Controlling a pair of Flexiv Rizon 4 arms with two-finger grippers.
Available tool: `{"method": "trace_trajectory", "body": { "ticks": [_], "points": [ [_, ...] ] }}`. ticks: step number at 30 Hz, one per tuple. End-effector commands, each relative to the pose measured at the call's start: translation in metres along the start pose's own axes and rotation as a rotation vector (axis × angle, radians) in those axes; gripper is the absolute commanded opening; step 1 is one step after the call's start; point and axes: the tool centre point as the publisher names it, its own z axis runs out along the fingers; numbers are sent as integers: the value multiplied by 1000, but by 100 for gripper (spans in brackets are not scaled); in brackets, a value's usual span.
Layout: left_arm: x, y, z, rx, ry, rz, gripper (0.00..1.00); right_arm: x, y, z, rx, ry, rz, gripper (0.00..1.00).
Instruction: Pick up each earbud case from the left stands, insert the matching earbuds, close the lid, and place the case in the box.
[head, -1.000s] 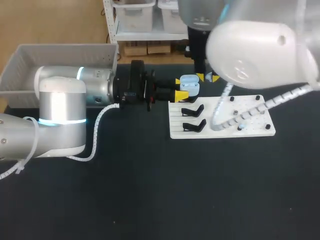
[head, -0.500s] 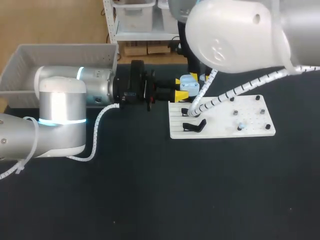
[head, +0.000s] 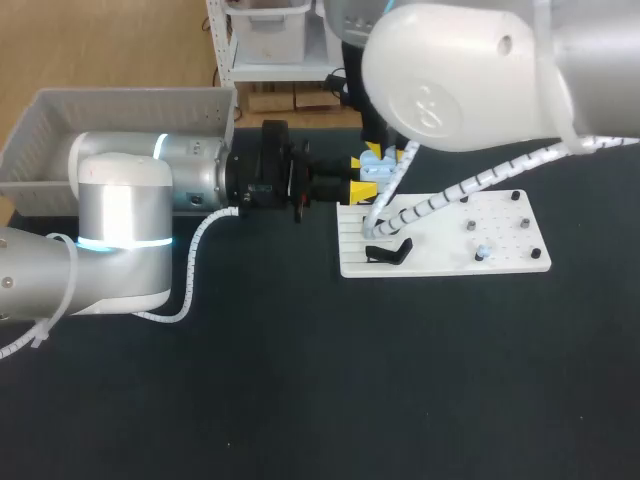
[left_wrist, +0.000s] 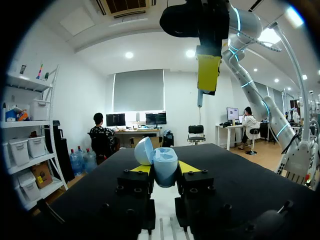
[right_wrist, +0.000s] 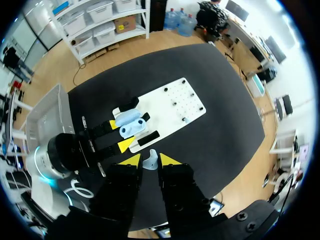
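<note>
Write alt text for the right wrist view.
The right gripper, shut on a pale blue earbud, hangs above the open earbud case, which the left gripper holds at the end of a white peg board on the black table. A grey box sits beside the left arm.

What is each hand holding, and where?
Left hand: open earbud case, gripped across its base. Right hand: a light-blue earbud, pinched by its sides.

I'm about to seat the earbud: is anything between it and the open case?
Nothing visible. Only open air lies between the earbud in the right gripper and the open case held in the left gripper; its lid is swung aside.
</note>
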Motion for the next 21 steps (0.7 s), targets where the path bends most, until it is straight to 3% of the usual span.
{"method": "trace_trajectory", "body": {
  "ticks": [1,6,21],
  "points": [
    [1,-1,0,-4,-2,3,0,-8,10,2,39,25,53,0],
    [1,-1,0,-4,-2,3,0,-11,14,6,81,18,114,0],
    [1,-1,0,-4,-2,3,0,-11,23,24,72,17,153,0]
  ]
}}
